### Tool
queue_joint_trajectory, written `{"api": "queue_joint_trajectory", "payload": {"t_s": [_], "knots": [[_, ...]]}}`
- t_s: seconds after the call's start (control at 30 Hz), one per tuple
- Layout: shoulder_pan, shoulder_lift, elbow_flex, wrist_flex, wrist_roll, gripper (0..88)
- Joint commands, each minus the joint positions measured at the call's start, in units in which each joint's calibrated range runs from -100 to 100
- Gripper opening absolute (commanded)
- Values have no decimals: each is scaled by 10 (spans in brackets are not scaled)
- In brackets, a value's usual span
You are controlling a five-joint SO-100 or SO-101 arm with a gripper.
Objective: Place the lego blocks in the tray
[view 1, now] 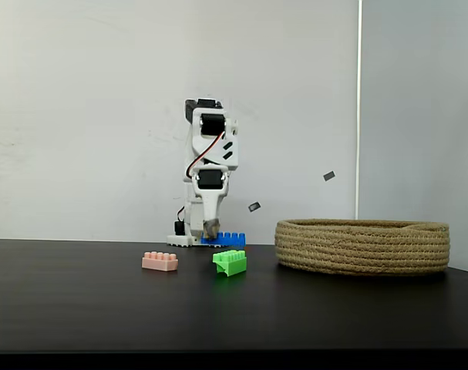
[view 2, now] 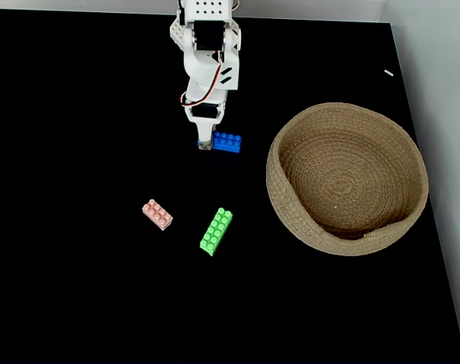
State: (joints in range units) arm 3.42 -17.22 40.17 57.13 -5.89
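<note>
The arm is folded upright at the back of the black table, and its gripper (view 1: 211, 229) (view 2: 205, 143) points straight down with the fingers shut on the blue lego block. The blue lego block (view 1: 229, 239) (view 2: 227, 142) is held by its left end and sticks out to the right of the fingertips in both fixed views. Nearer the front, the pale pink block (view 1: 159, 261) (view 2: 158, 214) and the bright green block (view 1: 230, 262) (view 2: 216, 231) lie apart from the gripper. The tray (view 1: 362, 247) (view 2: 290, 208), a round coiled rope basket, stands to the right with nothing in it.
The arm's white base (view 1: 189, 240) sits behind the gripper near the wall. The table's right edge (view 2: 434, 220) runs just beyond the basket. Small dark marks (view 1: 329, 176) are on the wall.
</note>
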Motion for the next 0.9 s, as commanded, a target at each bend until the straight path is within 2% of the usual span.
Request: {"api": "queue_joint_trajectory", "payload": {"t_s": [0.0,0.23,0.4,0.53,0.7,0.87], "knots": [[-41,-65,-151,106,-34,1],[-137,-78,-253,113,-98,1],[-197,-53,-247,56,-145,1],[-230,-2,-244,4,-159,1],[-256,21,-198,-102,-132,9],[-253,49,-202,-104,-156,121]]}}
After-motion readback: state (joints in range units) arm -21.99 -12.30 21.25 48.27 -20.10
